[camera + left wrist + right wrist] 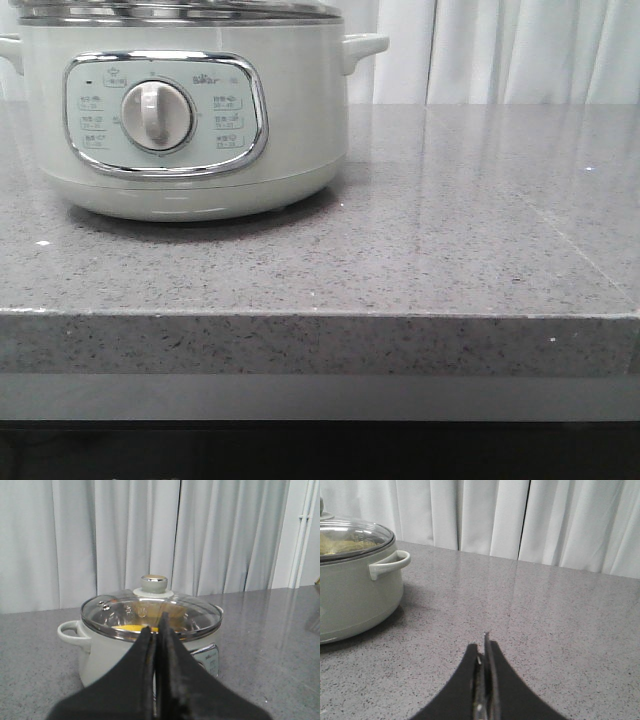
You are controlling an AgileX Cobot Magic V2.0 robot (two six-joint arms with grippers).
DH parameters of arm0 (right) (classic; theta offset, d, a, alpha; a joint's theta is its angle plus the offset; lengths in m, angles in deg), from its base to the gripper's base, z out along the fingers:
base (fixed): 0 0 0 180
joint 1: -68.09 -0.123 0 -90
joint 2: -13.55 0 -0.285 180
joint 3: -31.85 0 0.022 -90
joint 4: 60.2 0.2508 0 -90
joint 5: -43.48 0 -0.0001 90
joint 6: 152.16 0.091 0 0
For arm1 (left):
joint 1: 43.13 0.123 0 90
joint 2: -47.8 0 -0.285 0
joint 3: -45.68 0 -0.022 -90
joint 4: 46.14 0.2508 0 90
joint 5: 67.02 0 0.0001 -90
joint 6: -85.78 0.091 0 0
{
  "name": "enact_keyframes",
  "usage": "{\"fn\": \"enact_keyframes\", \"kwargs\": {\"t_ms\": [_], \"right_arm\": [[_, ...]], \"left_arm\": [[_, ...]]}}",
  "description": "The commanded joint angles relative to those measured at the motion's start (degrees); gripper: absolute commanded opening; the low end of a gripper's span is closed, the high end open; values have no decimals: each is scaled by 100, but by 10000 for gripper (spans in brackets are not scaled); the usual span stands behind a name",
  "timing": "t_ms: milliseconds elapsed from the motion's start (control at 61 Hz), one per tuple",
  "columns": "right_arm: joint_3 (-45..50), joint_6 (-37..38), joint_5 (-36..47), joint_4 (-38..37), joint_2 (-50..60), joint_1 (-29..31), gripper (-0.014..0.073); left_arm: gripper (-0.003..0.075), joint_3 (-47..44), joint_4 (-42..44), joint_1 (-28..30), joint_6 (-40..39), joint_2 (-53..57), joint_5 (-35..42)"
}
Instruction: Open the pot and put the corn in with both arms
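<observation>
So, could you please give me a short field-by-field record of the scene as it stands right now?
pot: on grey counter, dial panel facing the front camera
lid: glass, seated on the pot, knob on top
contents: something yellow shows through the glass; it cannot be identified
corn: none visible on the counter
left end effector: shut, empty, pointed at the pot
right end effector: shut, empty, above bare counter beside the pot

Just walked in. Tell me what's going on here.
Nothing is being handled right now. The pot sits on the grey counter with its glass lid on, and something yellow shows through the glass, likely the corn. The left claw and right claw are both shut and empty, held back from the pot.
</observation>
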Motion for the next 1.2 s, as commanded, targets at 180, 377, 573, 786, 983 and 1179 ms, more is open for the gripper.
{"fn": "enact_keyframes", "kwargs": {"t_ms": [180, 377, 573, 786, 983, 1179], "right_arm": [[-138, -76, 431, -26, -30, 26, -67], [-138, -76, 431, -26, -30, 26, -67], [-138, -76, 431, -26, -30, 26, -67], [-138, -76, 431, -26, -30, 26, -67], [-138, -76, 415, -26, -30, 26, -67], [-138, -76, 413, -26, -30, 26, -67]], "left_arm": [[-18, -104, -86, -16, 2, -64, 483], [-18, -104, -22, -16, 2, -64, 493], [-18, -136, 677, 332, -705, -64, 596], [-18, -894, 757, 1663, -1276, 409, 1165], [-18, -1540, 757, 2469, -1276, 701, 1250], [-18, -2063, 757, 2689, -1276, 814, 1280]]}}
